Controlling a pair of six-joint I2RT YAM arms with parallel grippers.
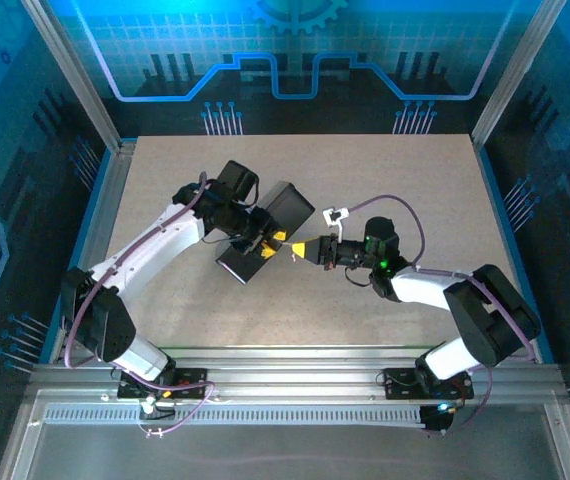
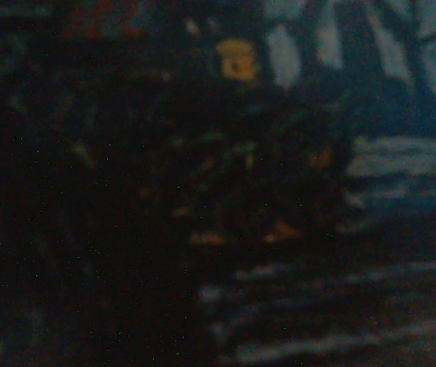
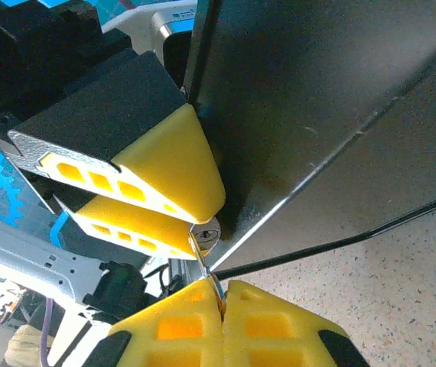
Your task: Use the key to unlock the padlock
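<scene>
Blue-lit wall panels (image 1: 285, 60) with circuit lines across top of frame; metal rail (image 1: 103, 205) down left edge. Beige speckled counter (image 1: 395, 170) fills middle. Left of centre: left tool (image 1: 275, 238) clamped on padlock (image 3: 207, 232), just beside dark box (image 1: 283, 212). Centre: key (image 3: 213, 280) tip reaching padlock's face, key pinched in right tool (image 3: 221, 300), fingers together. Right of centre: purple cable (image 1: 406, 208) loops over counter. Left wrist view dark, blurred.

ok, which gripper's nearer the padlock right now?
Left. The left fingers pinch the padlock beside the box; the right fingers, shut on the key, sit just short of it.
</scene>
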